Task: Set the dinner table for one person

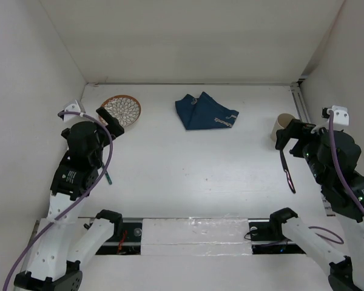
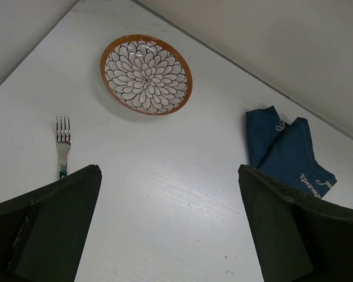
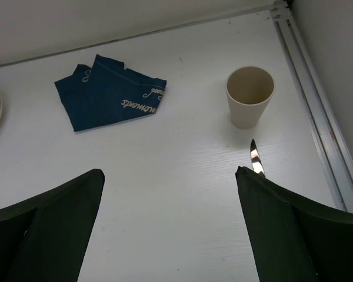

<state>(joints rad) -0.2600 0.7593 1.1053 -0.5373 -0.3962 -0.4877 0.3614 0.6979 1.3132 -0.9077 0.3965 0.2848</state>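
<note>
The white dinner table [image 1: 194,176] holds a flower-patterned plate with an orange rim [image 1: 121,110] at the back left, a folded navy cloth [image 1: 205,112] at the back middle and a beige cup [image 1: 283,125] at the right. A knife [image 1: 287,171] lies in front of the cup. A fork [image 2: 62,141] lies at the left, in front of the plate [image 2: 146,74]. My left gripper [image 2: 169,170] is open and empty, above the table near the plate. My right gripper [image 3: 169,171] is open and empty, near the cup [image 3: 249,96] and the knife [image 3: 256,158].
White walls close in the table at the back and on both sides. A metal rail [image 3: 309,100] runs along the right edge behind the cup. The arm bases and a taped strip [image 1: 194,230] line the near edge.
</note>
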